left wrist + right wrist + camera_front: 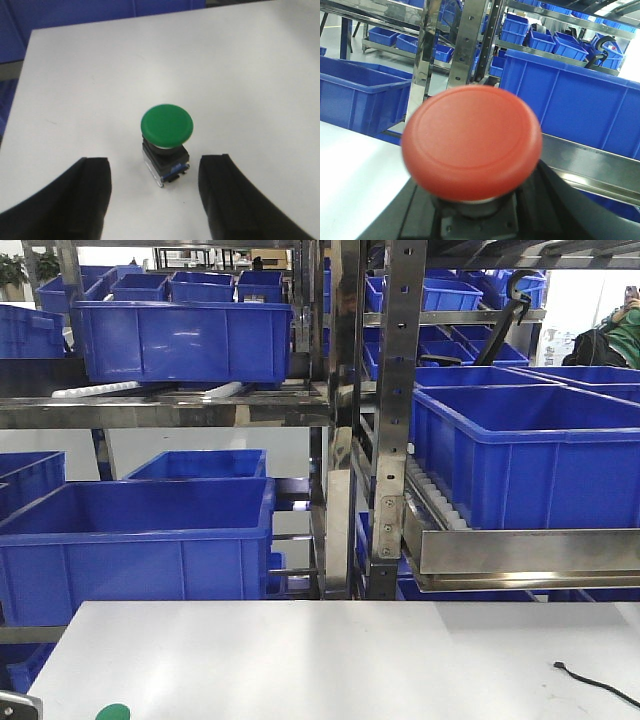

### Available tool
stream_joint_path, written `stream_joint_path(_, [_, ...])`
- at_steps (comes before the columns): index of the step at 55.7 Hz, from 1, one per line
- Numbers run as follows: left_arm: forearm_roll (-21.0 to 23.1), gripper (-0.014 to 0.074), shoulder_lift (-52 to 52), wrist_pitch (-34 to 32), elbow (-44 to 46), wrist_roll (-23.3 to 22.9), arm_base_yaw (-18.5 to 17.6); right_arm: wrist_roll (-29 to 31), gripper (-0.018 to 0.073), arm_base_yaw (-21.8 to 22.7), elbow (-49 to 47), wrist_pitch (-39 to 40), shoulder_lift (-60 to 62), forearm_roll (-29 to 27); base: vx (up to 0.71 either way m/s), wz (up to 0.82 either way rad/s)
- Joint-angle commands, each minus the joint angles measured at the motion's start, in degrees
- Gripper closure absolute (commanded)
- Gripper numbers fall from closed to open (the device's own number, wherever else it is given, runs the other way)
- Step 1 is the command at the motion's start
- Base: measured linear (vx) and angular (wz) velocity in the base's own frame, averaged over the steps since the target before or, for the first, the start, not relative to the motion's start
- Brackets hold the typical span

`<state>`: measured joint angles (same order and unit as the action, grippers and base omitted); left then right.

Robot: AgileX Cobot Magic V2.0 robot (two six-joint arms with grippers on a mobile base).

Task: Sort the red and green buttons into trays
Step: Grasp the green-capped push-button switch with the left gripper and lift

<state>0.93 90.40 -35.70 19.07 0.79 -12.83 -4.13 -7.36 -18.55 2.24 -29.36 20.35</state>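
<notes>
Left wrist-mounted view centres on the green button (166,125), which stands upright on its stubby dark switch body on the white table (100,75), domed cap facing up. The left gripper (155,172) is spread wide, with one dark finger (90,190) on each side of the switch body and bare table showing between finger and button on both sides, so nothing is gripped. The straddle looks like a lining-up for a pinch on the body below the cap, where the flat sides give better purchase than the dome. In the right wrist view the red button (472,142) fills the frame, tilted, with shelving behind it rather than tabletop. Dark fingers flank its body under the cap, so the right gripper (480,220) appears clamped on it and holding it off the table, though the cap hides the contact itself. That reads as a still hold in the air. Neither the red nor the green tray shows in any view, so the drop points cannot be placed. The front view catches only the green cap at the table's near left edge, a black cable (600,688) lying well apart at the right, and beyond the table blue crates (180,340) on a steel rack (395,440).
</notes>
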Motion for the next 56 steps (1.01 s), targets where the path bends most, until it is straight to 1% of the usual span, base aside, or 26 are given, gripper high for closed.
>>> stream_joint_path(1, [-1.4,0.0022,0.7,-6.1,1.4,-2.9,-0.3,0.5,0.0568,0.0,-1.7,4.8,-0.1,0.4,0.0,0.0])
stream_joint_path(6, [-0.9,0.0002,3.1,-6.5,1.4,-2.9,-0.2,0.5,0.0568,0.0,-1.7,4.8,-0.1,0.4,0.0,0.0])
stream_joint_path(11, [-0.9,0.0001,5.9,-8.4,1.4,-2.9,-0.2,0.5,0.0568,0.0,-1.7,4.7,-0.1,0.4,0.0,0.0])
stream_joint_path(19, [-0.9,0.0004,11.1,-15.4,1.4,-3.0,-0.2,0.5,0.0568,0.0,-1.7,4.7,-0.1,0.4,0.0,0.0])
stream_joint_path(25, [-0.9,0.0004,14.6,-20.3,1.4,-5.7,-0.2,0.5,0.0568,0.0,-1.7,4.7,-0.1,0.4,0.0,0.0])
stream_joint_path(31, [-1.3,0.0004,18.0,-25.2,1.4,-7.4,-0.2,0.5,0.0568,0.0,-1.7,4.7,-0.1,0.4,0.0,0.0])
stream_joint_path(46, [-0.9,0.0004,25.0,-33.7,1.7,-7.4,-0.2,0.5,0.0568,0.0,-1.7,5.1,-0.1,0.4,0.0,0.0])
stream_joint_path(52, [-1.4,0.0004,26.7,-34.0,3.6,-7.7,-0.2,0.5,0.0568,0.0,-1.7,5.4,-0.1,0.4,0.0,0.0])
stream_joint_path(56, [-2.2,0.0004,27.6,-33.3,5.5,-9.2,-0.2,0.5,0.0568,0.0,-1.7,5.5,-0.1,0.4,0.0,0.0])
